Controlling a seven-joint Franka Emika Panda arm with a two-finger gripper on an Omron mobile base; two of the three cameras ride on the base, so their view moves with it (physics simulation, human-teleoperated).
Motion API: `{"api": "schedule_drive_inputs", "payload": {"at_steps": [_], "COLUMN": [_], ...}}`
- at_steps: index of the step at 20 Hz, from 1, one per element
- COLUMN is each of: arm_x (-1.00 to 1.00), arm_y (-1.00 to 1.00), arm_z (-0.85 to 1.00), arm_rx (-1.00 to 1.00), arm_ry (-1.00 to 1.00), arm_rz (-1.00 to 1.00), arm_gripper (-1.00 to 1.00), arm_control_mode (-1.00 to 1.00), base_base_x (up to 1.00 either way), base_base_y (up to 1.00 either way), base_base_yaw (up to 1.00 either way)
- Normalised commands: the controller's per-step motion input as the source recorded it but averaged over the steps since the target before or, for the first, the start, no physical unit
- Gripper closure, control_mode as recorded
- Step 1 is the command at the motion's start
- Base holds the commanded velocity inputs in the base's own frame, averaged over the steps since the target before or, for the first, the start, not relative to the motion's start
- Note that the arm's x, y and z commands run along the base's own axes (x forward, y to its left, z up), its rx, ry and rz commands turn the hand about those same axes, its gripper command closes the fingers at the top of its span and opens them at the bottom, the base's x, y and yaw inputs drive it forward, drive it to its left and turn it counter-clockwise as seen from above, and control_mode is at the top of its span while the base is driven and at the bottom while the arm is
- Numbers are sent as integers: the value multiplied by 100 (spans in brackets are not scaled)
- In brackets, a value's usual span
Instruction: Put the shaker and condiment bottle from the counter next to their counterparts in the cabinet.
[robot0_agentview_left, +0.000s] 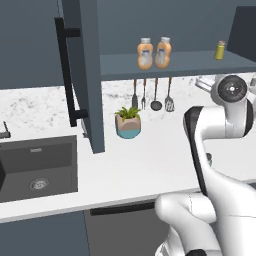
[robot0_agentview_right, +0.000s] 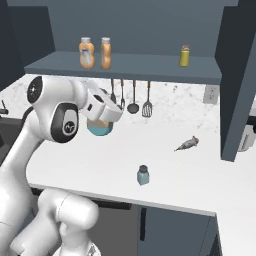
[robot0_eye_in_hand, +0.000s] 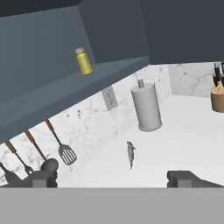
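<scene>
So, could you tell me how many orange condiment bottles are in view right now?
2. Both stand side by side at the left end of the cabinet shelf: one orange bottle on the left, the other orange bottle just right of it. None is visible on the counter.

Even, flat rendered light; soft shadows; slightly blurry, no glare.

2 base views flank the arm, sharing cabinet (robot0_agentview_left: 175, 62) shelf, hand view tilted, nearer counter (robot0_eye_in_hand: 183, 144)
</scene>
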Motion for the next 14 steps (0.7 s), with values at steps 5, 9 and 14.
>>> {"api": "schedule_drive_inputs", "payload": {"at_steps": [5,9,14], "arm_x": [-25,-29,-11], "arm_y": [-6,0,0], "arm_z": [-61,-61,-69], "arm_rx": [0,0,0], "arm_ry": [0,0,3], "arm_rz": [0,0,-1], "arm_gripper": [-100,-100,-100], "arm_control_mode": [-100,-100,-100], "base_base_x": [0,0,0], "base_base_y": [0,0,0], "base_base_yaw": [0,0,0]}}
